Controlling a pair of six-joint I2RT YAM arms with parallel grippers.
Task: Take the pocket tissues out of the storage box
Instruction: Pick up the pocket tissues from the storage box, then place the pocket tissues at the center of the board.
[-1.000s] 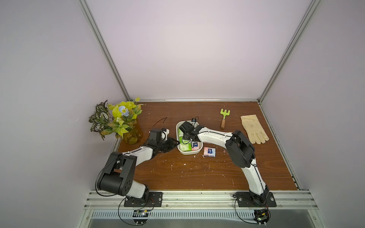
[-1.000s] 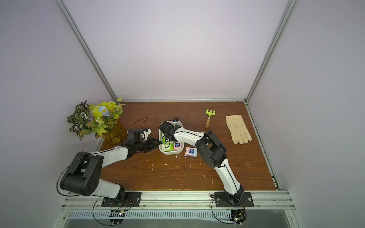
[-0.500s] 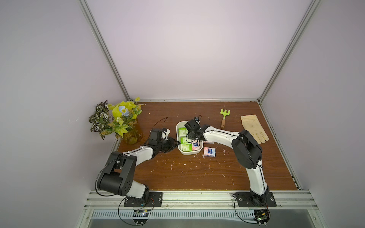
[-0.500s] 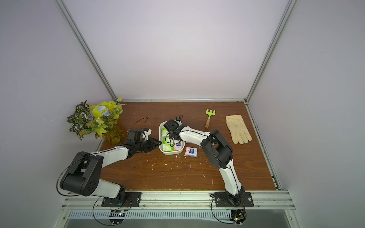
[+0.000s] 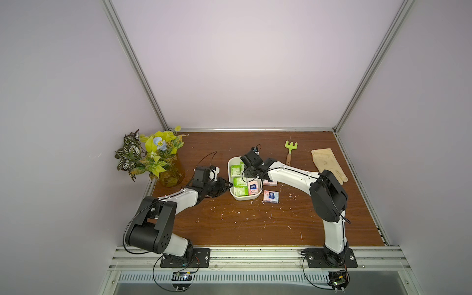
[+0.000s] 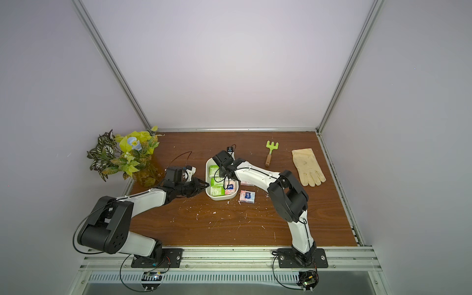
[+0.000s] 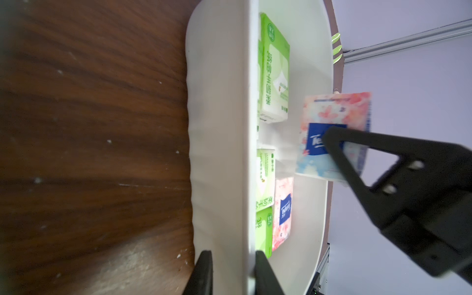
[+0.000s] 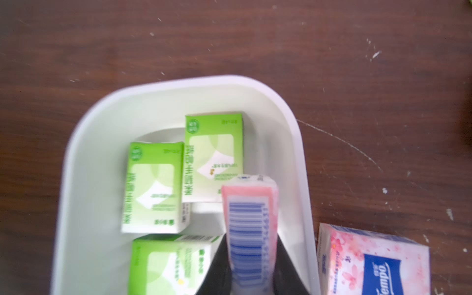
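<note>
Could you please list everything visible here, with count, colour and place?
storage box: one, white, mid-table.
green packets: four, green-white, in the box.
pink packets: three, pink with blue label; one in the box, two on the table beside it.
held pink packet: one, pink, above the box.
rake: one, green, wooden handle, rear.
glove: one, cream, right rear.
plant: one, yellow-green, amber vase, left edge.
table: one, brown wood.
left gripper: black, clamped on the box's wall.
right gripper: black, shut on the held pink packet.
</note>
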